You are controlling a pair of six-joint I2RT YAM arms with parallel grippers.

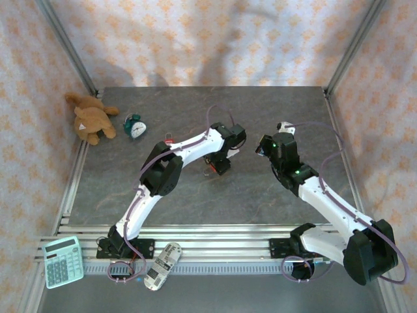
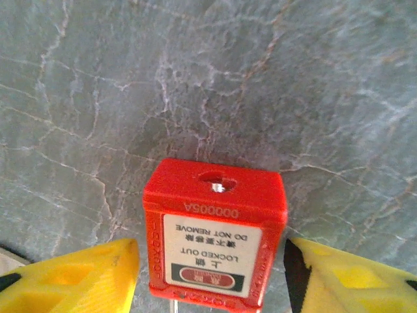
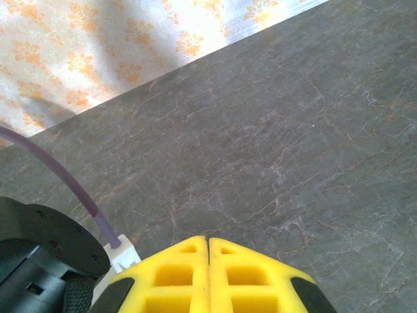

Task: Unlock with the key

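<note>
notes, remote station. task read as barely begun.

the red plastic safety padlock with the white "locked out" label [image 2: 215, 228] lay on the grey marble-patterned table [image 1: 260, 111], about mid-table and a little left of centre. in the left wrist view its keyhole [image 2: 217, 177] faced the far side and was bare: no key in it. the shackle end sat at the near edge of that view, cut off, so i could not tell whether the shackle was seated or popped.

the left gripper [image 1: 220, 160] hung over the lock. its yellow fingers [image 2: 78, 277] stood apart, one on each side of the red body and just beside it. a dark sliver showed on the left side. on the right i could not tell whether the pad touched. i judged this a straddle, not yet a firm hold.

the right gripper [image 3: 208, 251] was right of the lock and well apart from it, over bare table. its fingers were pressed together along the seam, with nothing visible between them.

a small red and silvery item [image 1: 169, 137] lay on the far side of the left arm. it might have been the key, but it was too small to tell.

done, by my reckoning: the left arm was placed over the lock. left to do:
- clamp the lock body so it cannot skid
- get the key into the right fingers
- line the key up with the keyhole and seat it
- turn it and free the shackle
</note>
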